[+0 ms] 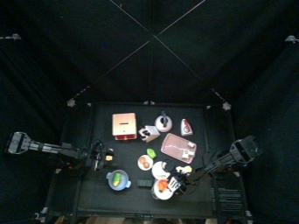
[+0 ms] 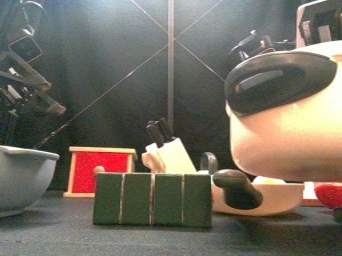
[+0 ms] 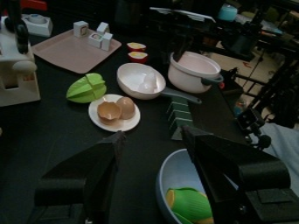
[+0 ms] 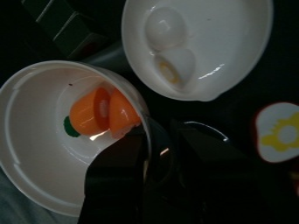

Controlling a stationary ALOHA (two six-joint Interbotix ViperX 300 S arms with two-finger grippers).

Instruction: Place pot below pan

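The pot [image 1: 163, 188] is a small white round vessel at the table's front right. It looms large and tilted in the front view [image 2: 287, 140]. In the right wrist view its white inside [image 4: 47, 149] holds an orange toy [image 4: 100, 109]. My right gripper [image 1: 177, 178] sits on the pot's rim, with its dark jaws [image 4: 146, 144] closed over the rim. The left wrist view shows it at the pot's far edge [image 3: 193, 70]. My left gripper [image 3: 158, 171] is open and empty at the left, above a blue-rimmed bowl. The pan is the white one with a grey handle, next to the pot.
The blue-rimmed bowl [image 1: 119, 179] holds a green toy. A white plate and the pan with toy food lie mid-table, near a green block [image 2: 151, 198]. A pink tray [image 1: 179, 146] and a red box [image 1: 125, 124] stand further back. A halved red-skinned toy fruit lies beside the pot.
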